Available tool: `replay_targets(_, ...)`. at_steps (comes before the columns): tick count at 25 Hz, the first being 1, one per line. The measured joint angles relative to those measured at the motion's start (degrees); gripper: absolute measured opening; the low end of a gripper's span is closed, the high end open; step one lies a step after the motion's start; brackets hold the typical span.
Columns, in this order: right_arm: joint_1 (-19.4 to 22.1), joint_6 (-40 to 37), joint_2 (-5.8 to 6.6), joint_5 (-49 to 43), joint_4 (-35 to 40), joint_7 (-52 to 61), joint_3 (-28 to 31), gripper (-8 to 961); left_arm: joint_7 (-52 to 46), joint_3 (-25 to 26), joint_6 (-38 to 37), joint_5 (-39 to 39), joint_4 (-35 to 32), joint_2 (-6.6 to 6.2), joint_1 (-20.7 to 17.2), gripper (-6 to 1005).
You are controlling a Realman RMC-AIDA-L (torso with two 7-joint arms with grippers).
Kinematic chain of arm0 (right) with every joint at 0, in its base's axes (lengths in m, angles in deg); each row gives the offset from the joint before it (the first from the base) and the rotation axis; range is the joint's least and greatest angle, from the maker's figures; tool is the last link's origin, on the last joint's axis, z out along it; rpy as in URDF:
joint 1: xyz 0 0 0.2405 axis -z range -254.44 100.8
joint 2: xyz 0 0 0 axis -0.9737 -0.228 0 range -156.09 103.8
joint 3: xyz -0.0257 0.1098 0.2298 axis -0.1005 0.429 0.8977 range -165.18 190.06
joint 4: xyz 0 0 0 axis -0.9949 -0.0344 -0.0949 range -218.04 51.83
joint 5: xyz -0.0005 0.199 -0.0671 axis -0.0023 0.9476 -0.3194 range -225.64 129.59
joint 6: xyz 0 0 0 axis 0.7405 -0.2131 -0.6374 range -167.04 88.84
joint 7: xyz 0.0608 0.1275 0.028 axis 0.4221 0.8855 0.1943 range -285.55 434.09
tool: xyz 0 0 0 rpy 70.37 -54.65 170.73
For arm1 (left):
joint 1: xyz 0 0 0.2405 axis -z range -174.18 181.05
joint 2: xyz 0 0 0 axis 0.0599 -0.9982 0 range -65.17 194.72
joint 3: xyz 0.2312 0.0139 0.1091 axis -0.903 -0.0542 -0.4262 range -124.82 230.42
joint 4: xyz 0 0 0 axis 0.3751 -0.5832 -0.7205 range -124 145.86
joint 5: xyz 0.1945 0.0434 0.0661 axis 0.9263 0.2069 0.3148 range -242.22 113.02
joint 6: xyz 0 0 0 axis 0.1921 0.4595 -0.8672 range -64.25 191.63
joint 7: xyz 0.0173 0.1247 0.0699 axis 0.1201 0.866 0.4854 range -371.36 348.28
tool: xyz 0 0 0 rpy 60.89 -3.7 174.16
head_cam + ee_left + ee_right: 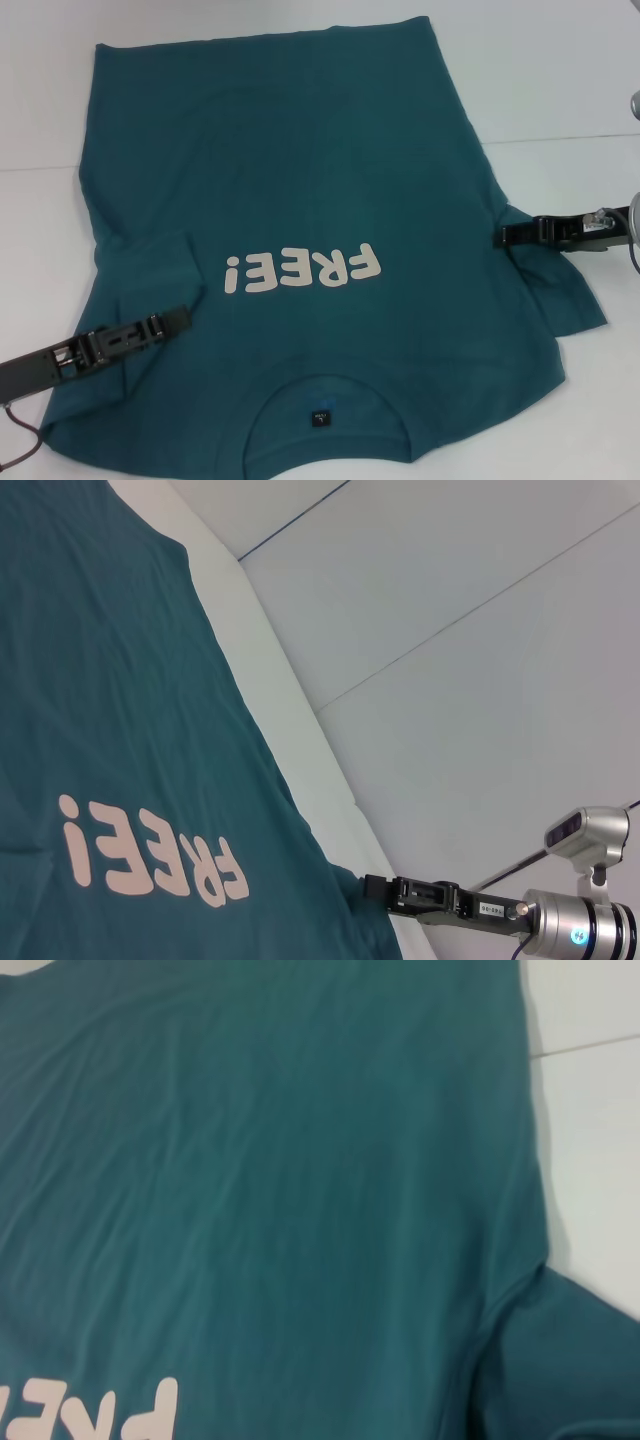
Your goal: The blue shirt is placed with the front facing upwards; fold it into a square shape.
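The blue shirt (300, 170) lies flat on the white table, front up, collar and black neck label (318, 417) nearest me. Its white "FREE!" lettering (303, 270) also shows in the left wrist view (150, 855) and partly in the right wrist view (100, 1415). The sleeve on my left (150, 265) lies folded in over the body, and my left gripper (180, 320) is held above it. The other sleeve (570, 290) is spread outward. My right gripper (505, 235) sits at that sleeve's armpit, touching the shirt's edge (372, 890).
White table (540, 80) surrounds the shirt, with thin seam lines at the back right. A thin cable (20, 425) hangs from the left arm at the near left corner. The right arm's silver wrist (580, 925) reaches in from the right.
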Motion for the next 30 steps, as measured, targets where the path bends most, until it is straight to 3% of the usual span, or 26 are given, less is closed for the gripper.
replay_targets(15, -0.1, -0.3, 0.39, -0.1, -0.2, 0.5, -0.1, 537, -0.1, 0.0, -0.1, 0.0, 0.0, 0.00, 0.2, 609)
replay_targets(18, 0.0, -0.2, 0.39, -0.1, -0.2, 0.5, -0.1, 321, -0.1, 0.0, -0.2, 0.0, 0.0, 0.00, 0.2, 609)
replay_targets(23, 0.1, 0.0, 0.37, -0.1, -0.2, 0.7, -0.1, 87, -0.1, 0.0, -0.3, 0.0, 0.0, 0.00, 0.1, 609)
replay_targets(30, 0.4, 0.0, 0.49, -3.4, 1.5, 3.1, -0.1, 14, -0.2, 0.0, -0.8, -0.7, 0.0, 0.00, -0.1, 608)
